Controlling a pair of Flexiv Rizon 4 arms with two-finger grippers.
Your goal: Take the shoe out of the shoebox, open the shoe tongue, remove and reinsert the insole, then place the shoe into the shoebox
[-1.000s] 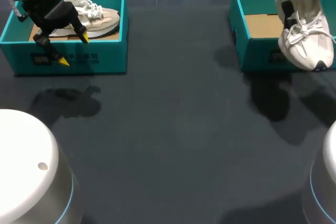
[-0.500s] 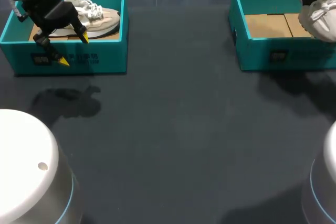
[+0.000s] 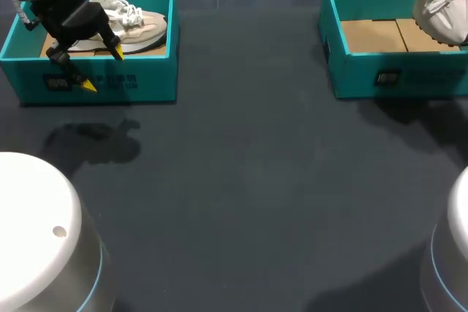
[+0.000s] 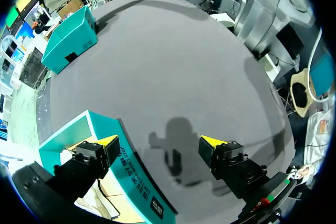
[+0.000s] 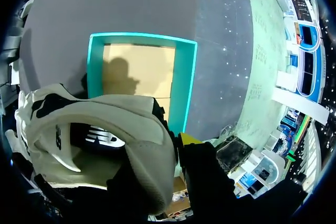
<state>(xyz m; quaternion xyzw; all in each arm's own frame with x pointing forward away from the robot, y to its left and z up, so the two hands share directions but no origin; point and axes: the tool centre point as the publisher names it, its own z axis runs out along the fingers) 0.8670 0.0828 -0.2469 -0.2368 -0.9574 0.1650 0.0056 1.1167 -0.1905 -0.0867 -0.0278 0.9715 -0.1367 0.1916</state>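
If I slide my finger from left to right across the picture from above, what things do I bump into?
left gripper → beige shoe → bare table → right shoebox → white shoe, held up at the far right

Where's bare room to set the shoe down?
Free: table between left shoebox and right shoebox and in front of both; right shoebox's bare floor below white shoe. Crowded: left shoebox, with beige shoe and left gripper astride its front wall.
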